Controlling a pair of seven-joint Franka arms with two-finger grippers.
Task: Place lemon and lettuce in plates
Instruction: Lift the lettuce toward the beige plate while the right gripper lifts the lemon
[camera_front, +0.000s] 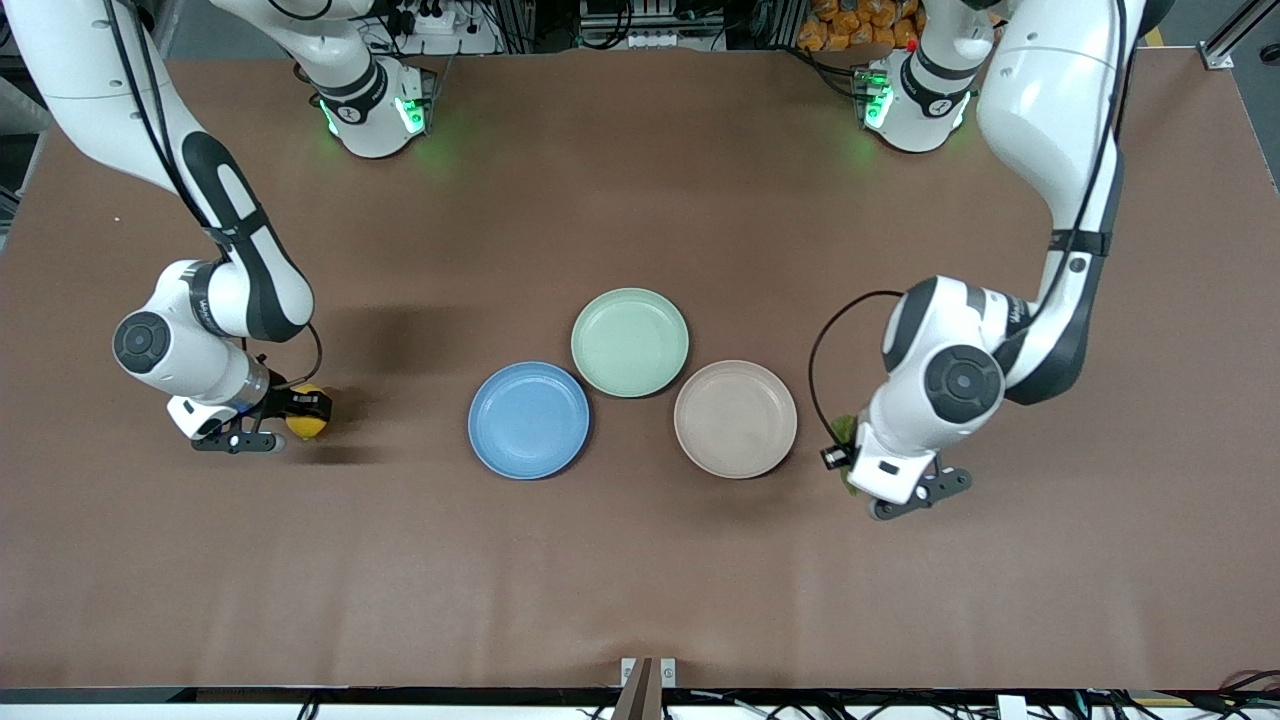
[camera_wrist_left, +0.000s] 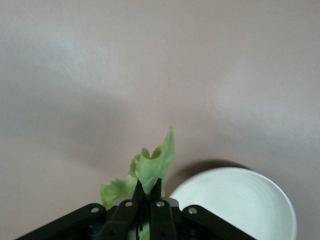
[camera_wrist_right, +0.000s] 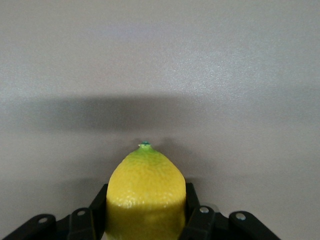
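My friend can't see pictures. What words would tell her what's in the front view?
Two white robot arms reach over a brown table: the right hand holds a yellow lemon and the left hand holds green lettuce. Between them sit three empty plates: blue, beige-pink, and mint green farther from the camera.

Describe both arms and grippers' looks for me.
Both arms are glossy white with black joint bands, round dark caps and thin black cables; green lights glow at their bases. The left gripper and right gripper have black fingers on black, screw-studded mounts.

Lemon (camera_front: 306, 424) toward the right arm's end; lettuce (camera_front: 843, 432) beside one of the plates (camera_front: 735, 418).
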